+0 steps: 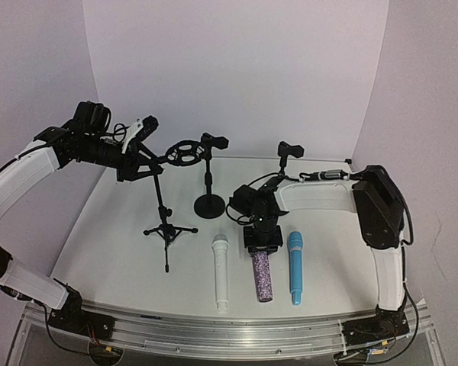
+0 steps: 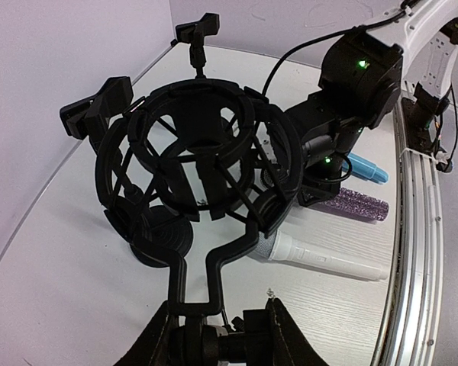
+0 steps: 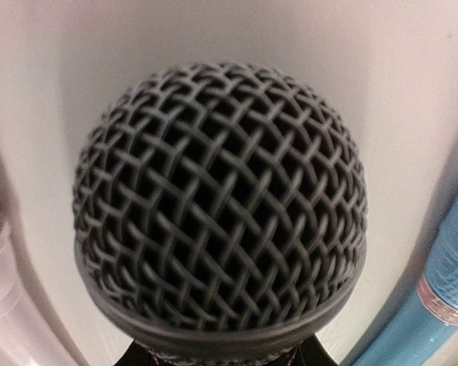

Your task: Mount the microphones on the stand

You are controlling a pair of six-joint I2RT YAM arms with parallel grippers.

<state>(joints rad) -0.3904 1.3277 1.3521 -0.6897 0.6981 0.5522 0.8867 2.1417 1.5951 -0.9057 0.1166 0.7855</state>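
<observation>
Three microphones lie side by side near the table's front: white (image 1: pixel 220 273), glittery purple (image 1: pixel 262 278) and light blue (image 1: pixel 295 267). My right gripper (image 1: pixel 262 240) sits on the purple one just below its head. In the right wrist view its mesh head (image 3: pixel 217 198) fills the frame, and my right gripper (image 3: pixel 221 360) shows only as dark tips at the bottom edge, close against the purple body. My left gripper (image 1: pixel 147 162) is shut on the swivel joint of the black tripod stand (image 1: pixel 166 229). In the left wrist view my left gripper (image 2: pixel 217 339) sits under the stand's round shock mount (image 2: pixel 195 164).
A round-base stand (image 1: pixel 209 204) with a clip on top stands mid-table. Another clip (image 1: pixel 288 150) rises behind my right arm. White walls enclose the table on three sides. A metal rail (image 1: pixel 237 332) runs along the front edge.
</observation>
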